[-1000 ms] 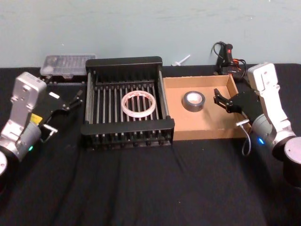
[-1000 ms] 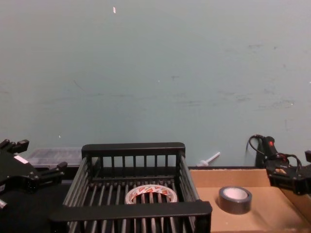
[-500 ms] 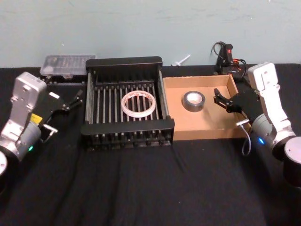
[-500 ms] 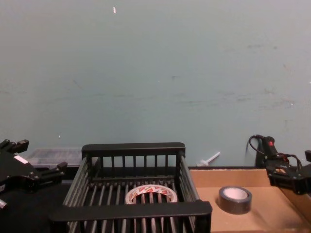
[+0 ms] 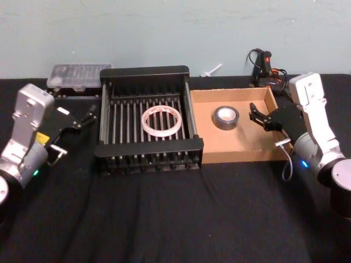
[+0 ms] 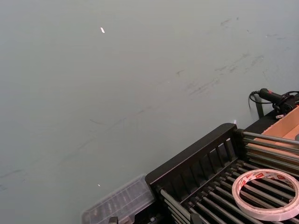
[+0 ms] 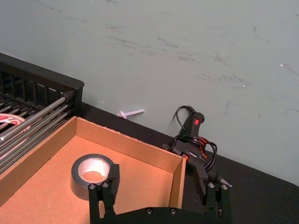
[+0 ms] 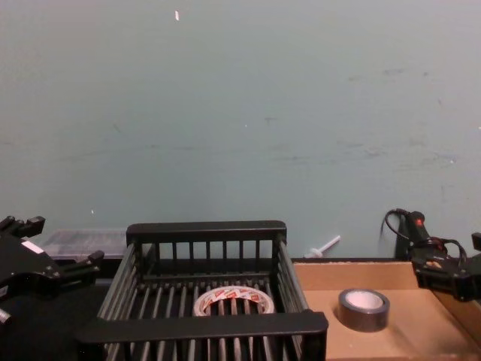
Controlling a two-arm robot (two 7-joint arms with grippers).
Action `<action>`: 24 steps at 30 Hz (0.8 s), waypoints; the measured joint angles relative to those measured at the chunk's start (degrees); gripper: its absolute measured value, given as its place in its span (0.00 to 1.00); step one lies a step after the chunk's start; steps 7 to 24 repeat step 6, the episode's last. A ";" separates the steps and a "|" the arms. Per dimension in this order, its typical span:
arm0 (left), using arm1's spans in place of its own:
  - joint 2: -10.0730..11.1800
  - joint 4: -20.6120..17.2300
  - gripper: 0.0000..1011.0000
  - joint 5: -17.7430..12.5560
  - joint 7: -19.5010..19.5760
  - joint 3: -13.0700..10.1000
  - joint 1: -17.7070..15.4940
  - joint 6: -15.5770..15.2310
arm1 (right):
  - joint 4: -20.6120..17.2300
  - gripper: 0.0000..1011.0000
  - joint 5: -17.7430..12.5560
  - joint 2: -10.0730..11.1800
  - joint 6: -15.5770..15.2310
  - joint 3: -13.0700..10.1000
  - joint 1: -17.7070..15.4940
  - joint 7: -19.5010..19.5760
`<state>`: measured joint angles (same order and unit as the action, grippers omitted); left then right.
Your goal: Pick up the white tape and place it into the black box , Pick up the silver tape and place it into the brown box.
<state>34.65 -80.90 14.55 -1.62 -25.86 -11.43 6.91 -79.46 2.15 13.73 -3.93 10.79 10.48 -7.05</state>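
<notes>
Inside the black box point(image 5: 189, 118), on its slatted floor near the middle, the white tape point(image 5: 162, 121) is lying flat, and just to the crate's right the silver tape point(image 5: 226, 117) is sitting on the floor of the brown box point(image 5: 244, 155), toward the back wall. Both rolls are lying where the task wants them, so I judge the job to be essentially done. Left of the crate, the left gripper point(image 5: 90, 113) is hanging above the black cloth with its fingers spread and nothing between them. Over the far right edge of the cardboard tray, the right gripper point(image 5: 256, 114) is hovering with its fingers likewise parted and empty, close to the tray's right wall. What could go wrong now is mostly a matter of withdrawing: the right arm is sitting so near the low cardboard wall that a careless sweep toward the crate could be catching the rim and dragging the light tray, roll and all; the cabled tool point(image 5: 266, 66) behind the tray could also be snagging.
</notes>
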 joint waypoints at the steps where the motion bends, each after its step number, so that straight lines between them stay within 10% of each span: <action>1: 0.00 0.00 0.99 0.00 0.00 0.00 0.00 0.00 | 0.00 0.99 0.00 0.00 0.00 0.00 0.00 0.00; 24: 0.00 0.00 0.99 0.00 0.00 0.00 0.00 0.00 | 0.00 0.99 0.00 0.00 0.00 0.00 0.00 0.00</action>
